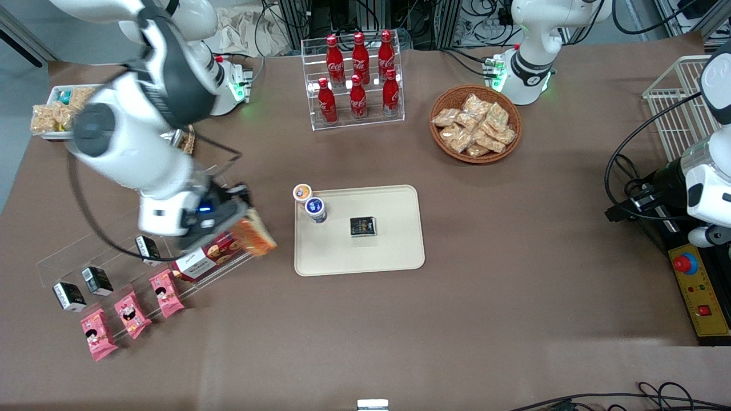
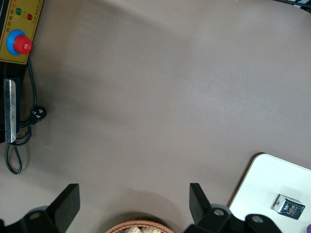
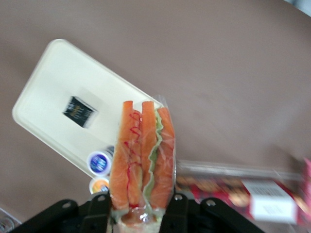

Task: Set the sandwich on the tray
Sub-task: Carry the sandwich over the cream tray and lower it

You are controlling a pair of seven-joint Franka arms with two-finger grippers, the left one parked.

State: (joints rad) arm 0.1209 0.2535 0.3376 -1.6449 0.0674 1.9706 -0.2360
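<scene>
Pink snack packets lie nearest the front camera, in the clear rack's front row at the working arm's end. Tool clenched on the sandwich, one finger on each bread face, cut edge with orange filling facing away from the wrist. Sandwich held in the air above a red cookie box and a clear acrylic rack, beside the tray but not over it. On the tray: a small black carton and a blue-lidded cup. An orange-lidded cup touches the tray's rim.
</scene>
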